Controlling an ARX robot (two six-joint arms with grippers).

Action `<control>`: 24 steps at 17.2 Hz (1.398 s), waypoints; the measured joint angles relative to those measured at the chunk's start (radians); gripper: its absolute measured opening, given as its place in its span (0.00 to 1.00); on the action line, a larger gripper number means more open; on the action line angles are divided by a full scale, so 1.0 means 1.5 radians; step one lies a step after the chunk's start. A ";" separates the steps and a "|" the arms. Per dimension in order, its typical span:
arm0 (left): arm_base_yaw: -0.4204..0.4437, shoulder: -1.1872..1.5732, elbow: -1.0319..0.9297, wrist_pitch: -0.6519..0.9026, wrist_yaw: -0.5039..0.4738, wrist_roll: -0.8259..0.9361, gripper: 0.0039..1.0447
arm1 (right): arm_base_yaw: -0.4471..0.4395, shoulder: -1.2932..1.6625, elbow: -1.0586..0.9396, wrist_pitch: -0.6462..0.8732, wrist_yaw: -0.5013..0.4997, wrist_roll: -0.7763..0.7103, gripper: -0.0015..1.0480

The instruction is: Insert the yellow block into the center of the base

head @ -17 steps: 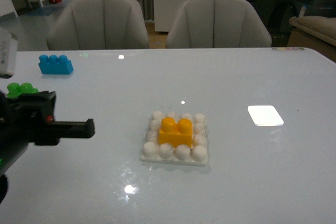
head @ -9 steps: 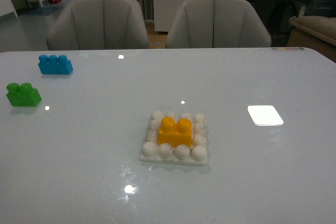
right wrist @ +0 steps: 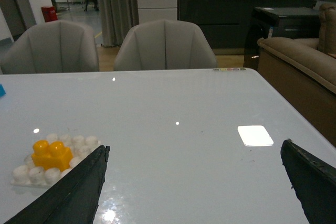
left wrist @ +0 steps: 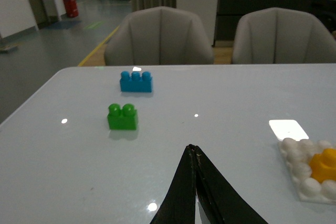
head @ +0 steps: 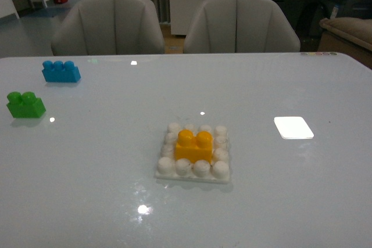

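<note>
While neither arm shows up in the front view, the yellow block [head: 194, 146] is sitting on the base [head: 194, 154], planted in the middle of the stud grid with white studs ringing it on all sides, two round studs pointing up. Taking the base as the reference, the green brick [head: 25, 104] is well off to its left and a bit further back, and the blue brick [head: 61, 71] is further back again from the green one, both standing upright on the glossy pale worktop [head: 104, 178]. On the other side of the base, to the right and slightly back, there's a flat bright white patch [head: 293, 127] with no studs. Behind the worktop are two grey chairs [head: 108, 24]. From the left wrist view the left gripper [left wrist: 193, 153] has its dark fingers pressed together into a point with nothing between them, hanging above bare worktop, with the base off to one side and clear of it. In the right wrist view the right gripper [right wrist: 194, 156] is spread wide, one finger [right wrist: 79, 187] near each edge of the picture, holding nothing, and the base with the yellow block sits just beside one of those fingers.
</note>
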 joint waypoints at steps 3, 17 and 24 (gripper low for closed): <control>-0.001 -0.101 -0.007 -0.086 0.006 0.000 0.01 | 0.000 0.000 0.000 0.000 0.000 0.000 0.94; 0.000 -0.388 -0.008 -0.363 0.006 0.000 0.01 | 0.000 0.000 0.000 0.000 0.000 0.000 0.94; 0.000 -0.507 -0.008 -0.494 0.005 0.000 0.01 | 0.000 0.000 0.000 0.000 0.000 0.000 0.94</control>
